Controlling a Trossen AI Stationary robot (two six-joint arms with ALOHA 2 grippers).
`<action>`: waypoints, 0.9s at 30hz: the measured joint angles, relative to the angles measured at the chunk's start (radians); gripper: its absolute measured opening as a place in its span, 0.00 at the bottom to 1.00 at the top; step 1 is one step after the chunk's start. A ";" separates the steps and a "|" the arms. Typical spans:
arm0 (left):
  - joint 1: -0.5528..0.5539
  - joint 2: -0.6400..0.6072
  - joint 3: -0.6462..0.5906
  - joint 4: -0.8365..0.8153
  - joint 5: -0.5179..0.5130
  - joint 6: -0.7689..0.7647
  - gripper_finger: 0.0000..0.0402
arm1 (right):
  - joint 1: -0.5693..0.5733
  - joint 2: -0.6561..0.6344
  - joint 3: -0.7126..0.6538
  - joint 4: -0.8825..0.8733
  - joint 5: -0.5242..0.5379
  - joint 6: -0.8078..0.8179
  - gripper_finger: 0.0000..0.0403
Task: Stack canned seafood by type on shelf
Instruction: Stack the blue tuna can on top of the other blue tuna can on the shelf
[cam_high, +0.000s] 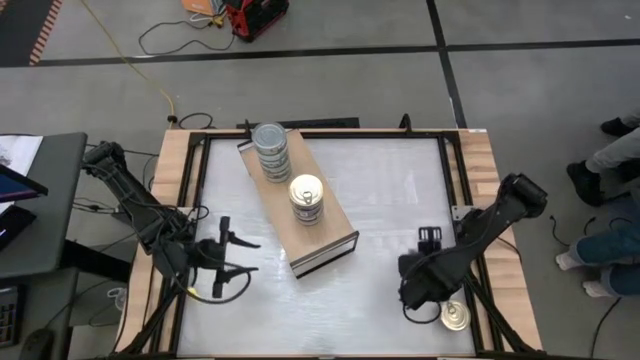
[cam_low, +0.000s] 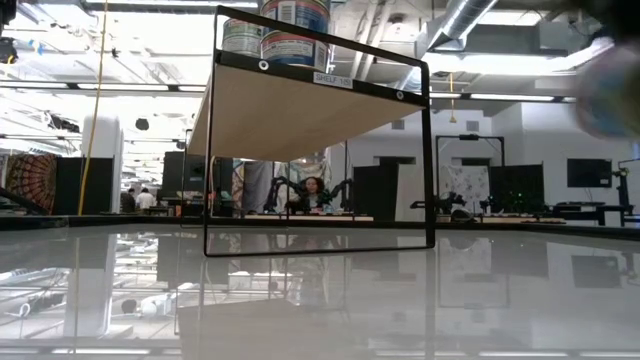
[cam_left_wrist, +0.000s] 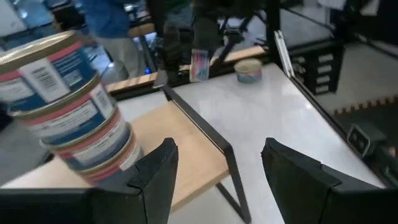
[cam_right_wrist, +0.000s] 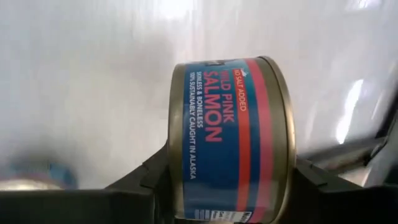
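**Claws: right one on a salmon tin, left one waiting**

High view: right claw (cam_high: 428, 287) is at the table's (cam_high: 400, 190) near right corner, with a gold-topped tin (cam_high: 456, 317) just beside it at the edge. Left claw (cam_high: 228, 262) hangs at the near left, fingers apart, nothing in them. Shelf (cam_high: 330, 232) lies diagonally mid-table, carrying two stacks: silver-topped stack (cam_high: 271, 151) at the far end, gold pull-tab stack (cam_high: 307, 200) toward the middle.

Low view: shelf's dark frame (cam_low: 428, 150) with both stacks on top; neither claw clearly visible.

Left wrist view: left fingers (cam_left_wrist: 155, 174) spread, empty, with a stack close beside and the shelf's open end just ahead.

Right wrist view: a blue and red salmon tin (cam_right_wrist: 230, 137) sits between my right fingers (cam_right_wrist: 146, 177), label sideways. Fingers flank it closely; it's gripped and off the table.

Step, as I judge it: picking up another tin. Next: check its top, carry to the matching stack, set it down square so the stack doesn't topple.
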 joint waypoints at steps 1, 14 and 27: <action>0.001 0.000 0.000 0.005 -0.008 -0.019 0.56 | -0.007 0.000 0.042 -0.015 0.051 0.003 0.52; 0.044 -0.007 -0.223 0.463 0.311 -0.001 0.56 | -0.110 -0.027 0.396 0.008 0.653 -0.284 0.53; 0.044 -0.057 -0.243 0.526 0.157 0.010 0.56 | -0.249 -0.026 0.430 0.552 0.958 -0.972 0.53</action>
